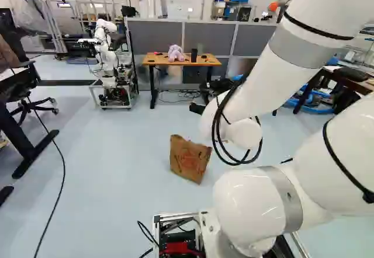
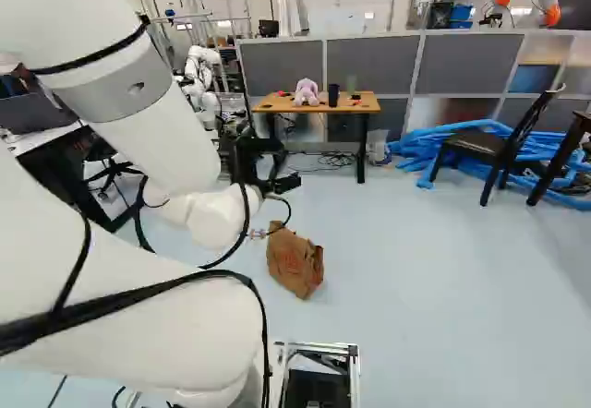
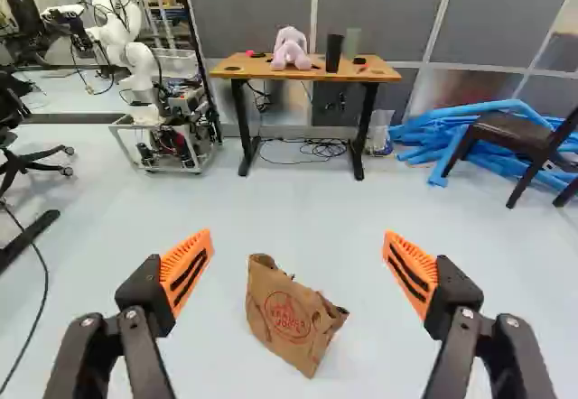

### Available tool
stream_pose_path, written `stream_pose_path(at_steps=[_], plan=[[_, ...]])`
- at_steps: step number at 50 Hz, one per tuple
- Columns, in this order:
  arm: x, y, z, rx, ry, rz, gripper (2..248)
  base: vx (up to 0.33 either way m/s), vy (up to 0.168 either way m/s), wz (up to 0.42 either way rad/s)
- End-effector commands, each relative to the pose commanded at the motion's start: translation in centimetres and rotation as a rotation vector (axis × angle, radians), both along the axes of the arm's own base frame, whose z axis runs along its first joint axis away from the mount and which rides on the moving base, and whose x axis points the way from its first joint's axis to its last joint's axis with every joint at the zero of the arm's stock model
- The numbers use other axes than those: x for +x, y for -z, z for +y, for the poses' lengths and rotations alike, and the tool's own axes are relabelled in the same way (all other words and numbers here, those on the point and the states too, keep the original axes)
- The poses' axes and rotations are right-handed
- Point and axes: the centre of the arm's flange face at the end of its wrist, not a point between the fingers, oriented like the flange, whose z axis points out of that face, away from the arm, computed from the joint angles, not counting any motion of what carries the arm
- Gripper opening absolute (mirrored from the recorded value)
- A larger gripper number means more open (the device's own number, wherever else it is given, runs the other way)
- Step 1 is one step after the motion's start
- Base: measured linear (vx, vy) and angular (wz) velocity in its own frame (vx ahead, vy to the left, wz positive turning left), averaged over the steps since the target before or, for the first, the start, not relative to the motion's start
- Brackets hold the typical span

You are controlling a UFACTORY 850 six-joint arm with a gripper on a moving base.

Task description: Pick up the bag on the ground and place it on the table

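In the right base view my gripper (image 2: 283,183) hangs in the air beyond the arm's wrist, higher in view than the bag. Seen from the wrist, the gripper (image 3: 298,256) is open, its two orange pads wide apart with nothing gripped. A crumpled brown paper bag (image 3: 293,318) with a red print stands slightly tilted on the floor, appearing between the fingers but clear of both; it is also the brown bag (image 1: 190,159) in the left base view. Farther ahead is the wooden table (image 3: 262,70) with black legs.
On the table are a pink plush toy (image 3: 291,49), a black cup (image 3: 334,53), a grey-green cup and small items. Another robot (image 3: 135,65) stands left of the table on a wheeled frame. Blue tubing (image 2: 406,154) and a dark chair (image 2: 503,145) are to the right; grey partitions stand behind.
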Motion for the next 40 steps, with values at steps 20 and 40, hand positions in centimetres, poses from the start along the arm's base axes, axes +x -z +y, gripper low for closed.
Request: stream_pose_path(at_steps=[20, 40], plan=[[0.00, 0.00, 0.00, 0.000, 0.000, 0.000, 247, 0.000, 0.000, 0.000], [0.00, 0.00, 0.00, 0.000, 0.000, 0.000, 247, 0.000, 0.000, 0.000]])
